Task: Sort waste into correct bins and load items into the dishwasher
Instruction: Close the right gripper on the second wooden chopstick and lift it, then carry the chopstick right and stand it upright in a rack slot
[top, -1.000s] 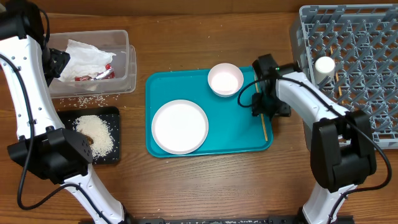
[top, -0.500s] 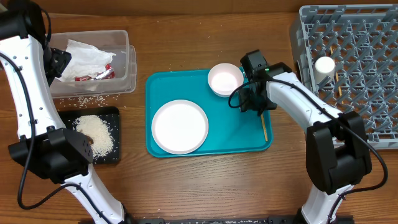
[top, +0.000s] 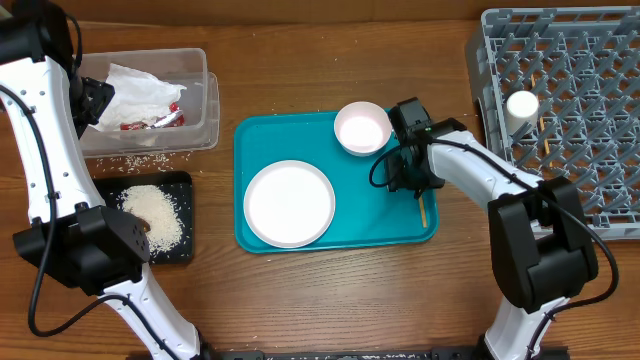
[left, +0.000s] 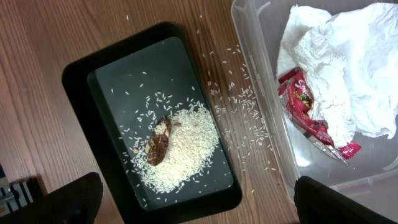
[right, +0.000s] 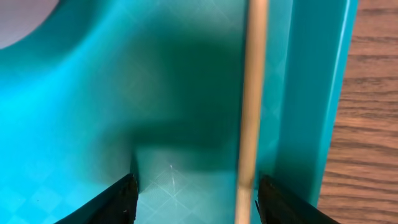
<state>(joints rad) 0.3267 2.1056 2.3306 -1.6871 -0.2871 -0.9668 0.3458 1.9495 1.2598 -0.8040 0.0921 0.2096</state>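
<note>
The right gripper (right: 199, 199) is low over the right side of the teal tray (top: 380, 215). Its jaws stand partly apart and straddle a wooden chopstick (right: 252, 112) that lies flat along the tray's right rim. The chopstick is close to one finger, with a clear gap to the other, and is not clamped. On the same tray, the white bowl (top: 362, 128) sits at the back and the white plate (top: 289, 203) at the front left. The left gripper (left: 199, 205) is spread wide and holds nothing. It hangs well left of the teal tray, over the black tray (left: 81, 81) of rice (left: 186, 146) and the clear tub (left: 261, 93) with the napkin (left: 348, 56) and red sauce packet (left: 305, 106).
</note>
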